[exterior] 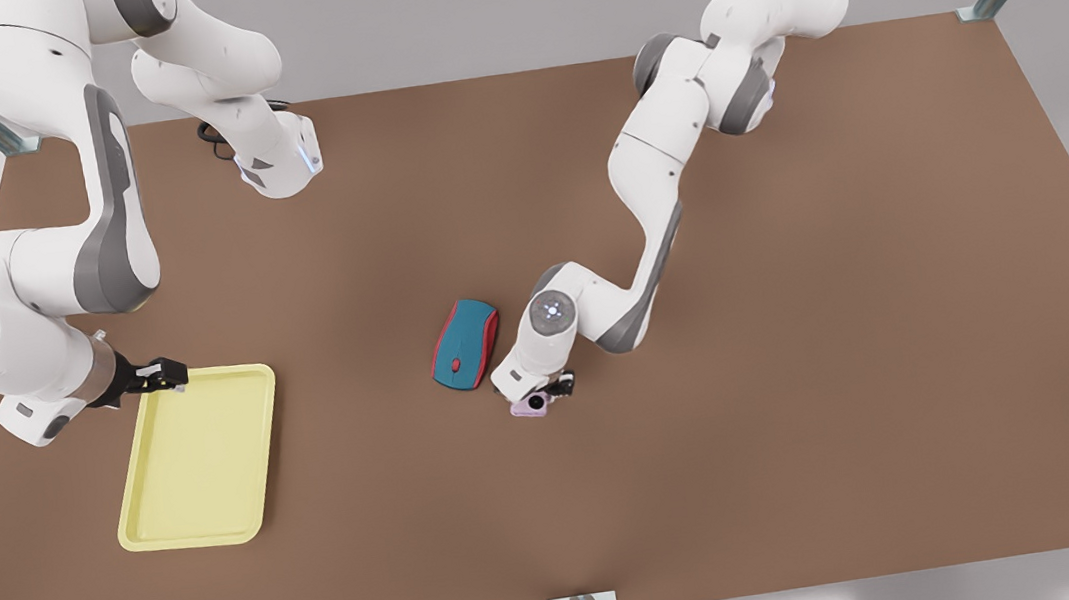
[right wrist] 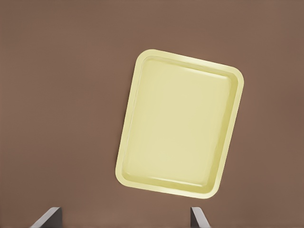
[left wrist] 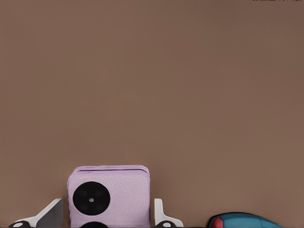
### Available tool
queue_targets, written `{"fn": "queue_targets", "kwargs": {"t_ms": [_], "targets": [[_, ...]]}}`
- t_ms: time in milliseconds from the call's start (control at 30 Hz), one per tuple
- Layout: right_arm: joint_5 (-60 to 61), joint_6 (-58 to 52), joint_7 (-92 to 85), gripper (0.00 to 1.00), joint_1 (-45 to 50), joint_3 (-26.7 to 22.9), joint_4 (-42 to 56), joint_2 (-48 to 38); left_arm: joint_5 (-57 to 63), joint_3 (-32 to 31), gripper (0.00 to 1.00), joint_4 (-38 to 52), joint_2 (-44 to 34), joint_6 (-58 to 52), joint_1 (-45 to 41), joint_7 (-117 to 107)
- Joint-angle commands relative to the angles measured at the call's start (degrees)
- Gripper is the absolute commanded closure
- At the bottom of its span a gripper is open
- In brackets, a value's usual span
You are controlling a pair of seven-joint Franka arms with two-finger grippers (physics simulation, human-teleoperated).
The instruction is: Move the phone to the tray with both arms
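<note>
Phone (left wrist: 110, 195) beside mouse (exterior: 465, 344)

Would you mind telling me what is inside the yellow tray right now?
Nothing lies inside the tray. The right gripper, open, hangs at its far rim. The phone is on the table between the left gripper's fingers.

One phone (exterior: 532, 405), one tray (exterior: 142, 521), one mouse (exterior: 465, 344)

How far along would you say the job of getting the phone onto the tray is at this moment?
Early. Done: the left gripper has reached the phone, fingers open either side of it, beside the mouse. In hand: closing on it. Left: lifting and carrying it to the tray, where the right gripper hangs open at the far rim.
</note>
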Motion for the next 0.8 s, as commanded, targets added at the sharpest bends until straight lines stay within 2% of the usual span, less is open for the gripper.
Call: {"fn": "queue_targets", "kwargs": {"t_ms": [0, 133, 167, 233, 333, 367, 433, 500, 533, 567, 600, 633, 667, 700, 767], "targets": [[0.0, 0.1, 0.0, 0.0, 0.0, 0.0, 0.0, -0.1, 0.3, 0.0, 0.0, 0.0, 0.1, 1.7, -0.1, -16.1], [0.0, 0.2, -0.1, 0.0, 0.8, 0.0, 0.1, -0.3, 0.3, 0.1, 0.0, 0.0, -0.5, 1.2, -0.1, -16.1], [0.5, 1.0, 0.1, 0.0, 1.3, 0.0, 0.1, -1.2, 0.3, 0.3, 0.0, -0.1, -2.5, -3.0, 0.0, -15.9], [0.9, 0.4, 4.8, 0.0, 3.0, 0.6, 0.1, -2.3, -1.0, 0.6, 0.0, -0.3, -10.3, -20.5, 3.7, -9.0], [2.2, 0.7, 11.0, 0.0, 4.3, 6.0, -0.8, -2.6, -1.4, 0.8, 0.0, -0.4, -18.3, -38.8, 13.3, 3.9], [2.6, 3.1, 14.6, 0.0, 7.7, 6.9, -1.7, -2.3, -1.2, 1.6, 0.0, -0.4, -20.5, -44.0, 17.2, 9.9], [2.8, 6.4, 26.4, 0.0, 13.0, 7.7, -0.9, 1.0, -1.3, 7.2, 0.0, -0.5, -23.4, -48.7, 21.0, 22.4], [4.0, 6.7, 40.7, 0.0, 18.1, 7.6, 4.8, 7.1, -1.2, 13.2, 0.0, -0.4, -25.0, -50.2, 21.9, 30.7], [4.3, 7.4, 46.3, 0.0, 20.4, 7.6, 6.5, 9.9, -1.1, 15.0, 0.0, -0.4, -26.4, -50.6, 22.3, 33.2], [4.5, 13.2, 53.2, 0.0, 22.1, 7.6, 6.4, 11.7, -0.7, 15.3, 0.0, -0.5, -28.6, -50.7, 23.1, 34.4], [4.4, 16.2, 56.5, 0.0, 24.3, 7.6, 6.6, 15.4, 0.3, 9.8, 0.0, -6.3, -34.5, -50.2, 28.6, 34.8], [3.6, 23.4, 59.6, 0.0, 26.4, 7.5, 6.5, 18.3, 5.1, 4.7, 0.0, -8.4, -37.9, -50.1, 31.8, 34.9], [4.6, 26.1, 62.0, 0.0, 27.8, 7.3, 6.8, 21.0, 8.8, 1.2, 0.0, -11.3, -41.1, -49.8, 33.3, 35.3], [4.5, 26.9, 67.7, 0.0, 28.2, 7.3, 7.6, 24.1, 9.0, -1.7, 0.0, -15.9, -45.3, -47.4, 35.7, 35.2], [4.4, 30.0, 72.2, 0.0, 29.5, 7.5, 12.2, 30.0, 9.0, -4.0, 0.0, -18.5, -48.2, -47.4, 37.0, 35.3]]}}
